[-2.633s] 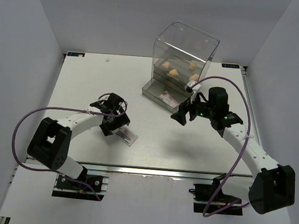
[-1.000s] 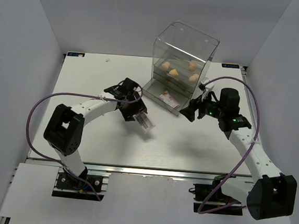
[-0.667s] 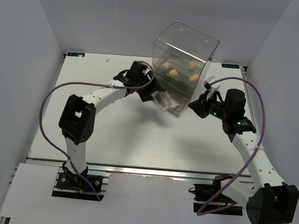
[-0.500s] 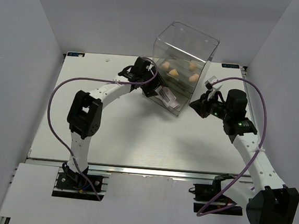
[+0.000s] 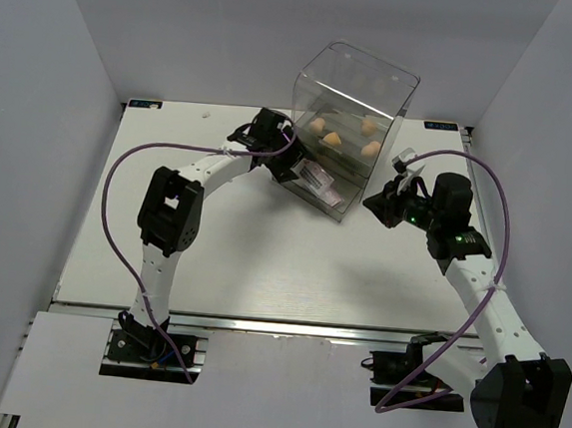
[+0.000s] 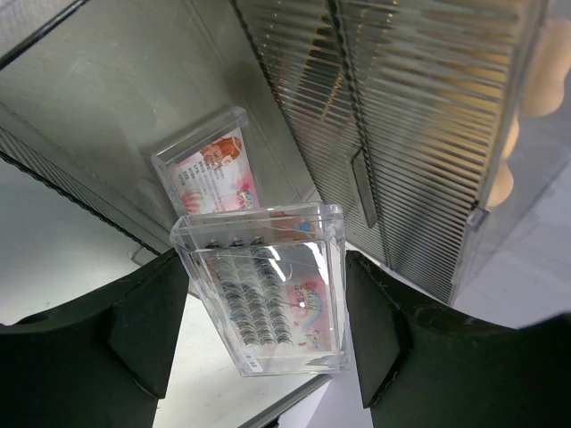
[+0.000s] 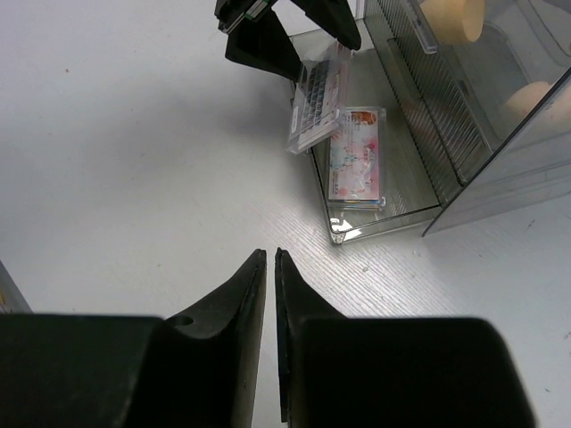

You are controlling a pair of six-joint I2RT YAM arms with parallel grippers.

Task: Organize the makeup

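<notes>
Clamping a clear lash packet between my left fingers, I hold it over the open bottom drawer, where a second packet already lies. Peach sponges sit above. My right fingers, together and empty, hover over the table. Setting down remains.

White tabletop, matte, with a faint grain in the right wrist view. A tall clear drawer box stands on it at the far side, right of centre. Its bottom drawer is pulled out, lying flat on the tabletop. There's a tiny white speck near the far edge, too small to tell what it is.
</notes>
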